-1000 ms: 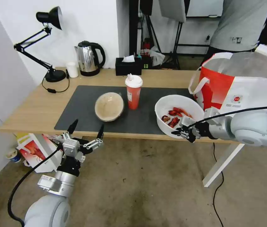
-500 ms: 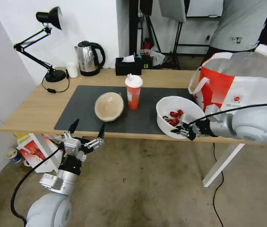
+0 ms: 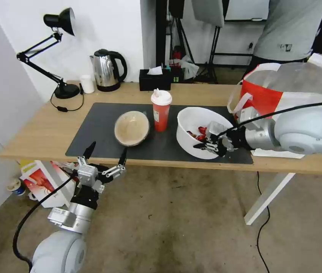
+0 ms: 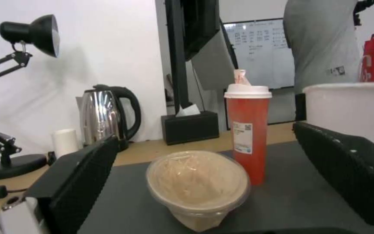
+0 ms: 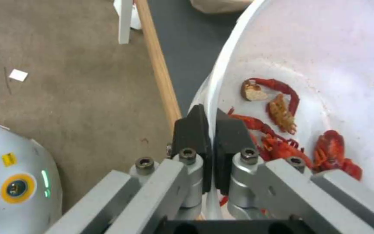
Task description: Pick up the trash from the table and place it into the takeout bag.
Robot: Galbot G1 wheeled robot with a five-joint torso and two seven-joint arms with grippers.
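Right gripper (image 3: 211, 144) clamped on rim of white bowl (image 3: 195, 125), tilted above table (image 3: 39, 129) beside takeout bag (image 3: 278, 98). Left gripper (image 3: 106, 153) spread, idle in front of table edge. Nothing bagged yet; cup (image 3: 161, 110), tan bowl (image 3: 131, 128) untouched.

R arm reaches in from the right side, forearm about level, wrist pointing toward the robot's left. R gripper (image 3: 209, 145) sits at the near rim of the bowl (image 3: 191, 121); fingers (image 5: 193, 130) pinched tight on the rim wall, one pad outside, one inside. Bowl tilted, its near side up off the bench (image 3: 47, 129).

L arm low, in front of the bench's near edge, forearm rising from the bottom-left, wrist angled up. L gripper (image 3: 106, 157) above bench level, fingers (image 3: 89, 148) spread wide, holding nothing, tips pointing up & forward.
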